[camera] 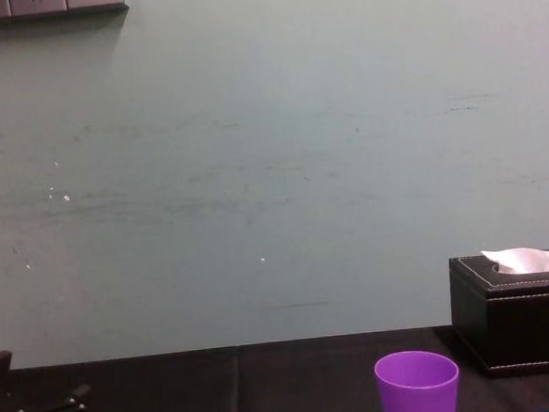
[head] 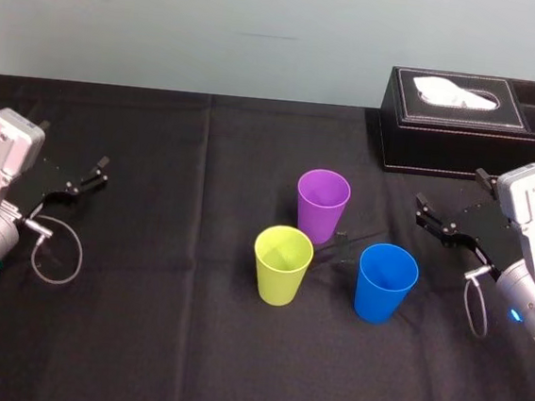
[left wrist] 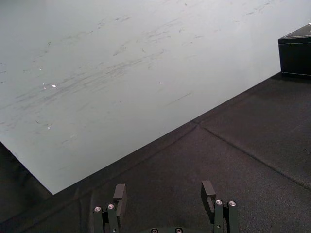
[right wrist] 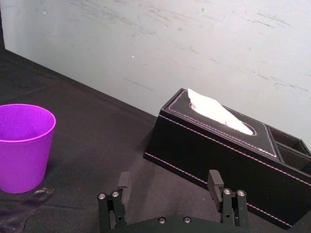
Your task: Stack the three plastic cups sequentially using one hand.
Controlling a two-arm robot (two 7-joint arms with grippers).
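Three plastic cups stand upright and apart in the middle of the black table: a purple cup (head: 322, 204) at the back, a yellow-green cup (head: 281, 263) front left and a blue cup (head: 386, 282) front right. My right gripper (head: 427, 214) hovers just right of the purple and blue cups, open and touching nothing. In the right wrist view its fingers (right wrist: 124, 180) stand wide apart, with the purple cup (right wrist: 24, 145) ahead and off to one side. The left gripper (head: 84, 181) rests open at the table's far left, well away from the cups; it is empty (left wrist: 164, 194).
A black tissue box (head: 474, 121) with a white tissue stands at the back right, behind my right gripper. A crumpled bit of clear film (head: 344, 241) lies between the purple and blue cups. A pale wall (camera: 272, 168) closes the far edge of the table.
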